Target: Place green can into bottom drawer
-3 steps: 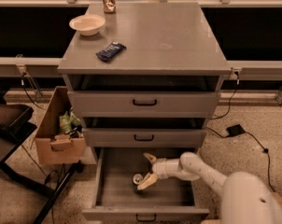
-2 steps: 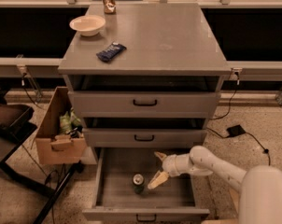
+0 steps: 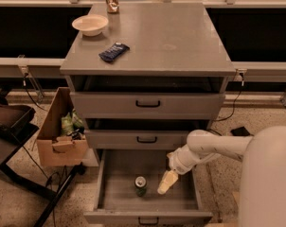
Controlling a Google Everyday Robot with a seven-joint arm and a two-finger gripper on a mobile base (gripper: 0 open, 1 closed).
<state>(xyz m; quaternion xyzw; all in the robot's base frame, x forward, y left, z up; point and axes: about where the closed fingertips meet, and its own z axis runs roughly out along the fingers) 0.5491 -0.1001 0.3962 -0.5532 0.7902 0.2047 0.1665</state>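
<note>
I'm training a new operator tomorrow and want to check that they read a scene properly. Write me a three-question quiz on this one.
1. Fill in: on the cabinet top, the blue packet lies nearest the white ____.
2. True or false: the green can stands upright inside the open bottom drawer.
3. Where is the gripper?
A) over the cabinet top
B) holding the blue packet
C) over the bottom drawer, beside the green can and apart from it

Key: 1 bowl; 2 true; 3 C.
</note>
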